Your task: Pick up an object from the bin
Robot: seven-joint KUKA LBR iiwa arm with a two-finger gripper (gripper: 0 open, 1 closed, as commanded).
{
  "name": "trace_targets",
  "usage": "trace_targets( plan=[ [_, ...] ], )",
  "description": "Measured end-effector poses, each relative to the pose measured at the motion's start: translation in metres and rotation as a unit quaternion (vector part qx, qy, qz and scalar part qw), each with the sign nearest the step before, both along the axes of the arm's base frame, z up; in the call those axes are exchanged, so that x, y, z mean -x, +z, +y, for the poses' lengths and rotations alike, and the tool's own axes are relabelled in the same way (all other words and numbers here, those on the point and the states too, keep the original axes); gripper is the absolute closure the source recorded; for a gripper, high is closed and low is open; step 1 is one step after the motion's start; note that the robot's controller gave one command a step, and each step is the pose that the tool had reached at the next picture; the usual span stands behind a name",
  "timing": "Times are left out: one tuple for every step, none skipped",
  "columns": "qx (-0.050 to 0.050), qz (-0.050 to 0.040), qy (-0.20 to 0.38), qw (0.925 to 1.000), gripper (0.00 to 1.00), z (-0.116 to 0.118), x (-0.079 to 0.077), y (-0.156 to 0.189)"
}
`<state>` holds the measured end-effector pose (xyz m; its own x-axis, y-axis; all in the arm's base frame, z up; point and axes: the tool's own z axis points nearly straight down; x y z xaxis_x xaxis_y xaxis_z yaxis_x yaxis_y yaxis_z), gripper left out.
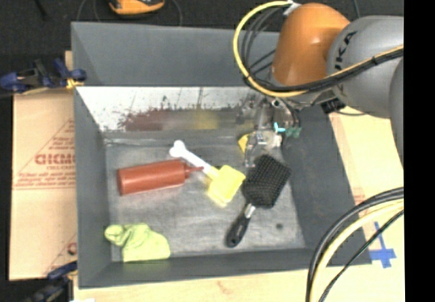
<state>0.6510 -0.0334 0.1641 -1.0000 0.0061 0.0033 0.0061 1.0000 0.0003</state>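
The grey metal bin (163, 56) holds a handful of loose things, and the black hairbrush (266, 181) lying right of the middle of its floor serves as the marker for all the rest. The KUKA arm (370, 56) comes in from the right, well above and behind the brush, with an orange cover (306, 39) on its wrist and yellow and black cables looped round it.

The gripper (260, 147) hangs low at the back of the bin, just behind the far edge of the brush's bristled head and close to touching it. Whether it is open or closed cannot be told from here (its tip is a tangle of metal and a teal glint), and nothing can be seen held in it.

A red squeeze bottle (153, 177) lies on its side well to the left of the brush, its nozzle pointing toward the brush. The brush itself lies slanted, head toward the back, handle running down and to the left toward the front wall. A crumpled yellow-green cloth (136, 241) sits far left of the brush handle, in the front left corner. The pale yellow head of a white-handled utensil rests just left of the brush head, touching or nearly touching it. The utensil's white handle with a knobbed end (185, 153) lies left of the brush head, between the bottle's nozzle and the yellow head. A small yellow piece (242, 141) lies behind the brush head, just left of the gripper.
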Motion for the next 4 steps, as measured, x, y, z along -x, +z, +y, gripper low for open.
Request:
trace_targets(
  plan=[
    [0.000, -0.0043, 0.000, 1.0000, 0.00, 0.000, -0.002, 0.005],
    [0.001, -0.0067, 0.096, 0.9954, 0.00, -0.002, 0.010, -0.013],
    [0.001, -0.0025, 0.182, 0.9833, 0.00, 0.029, 0.041, -0.022],
    [-0.001, -0.0053, 0.096, 0.9953, 0.00, 0.042, 0.064, -0.054]
  ],
)
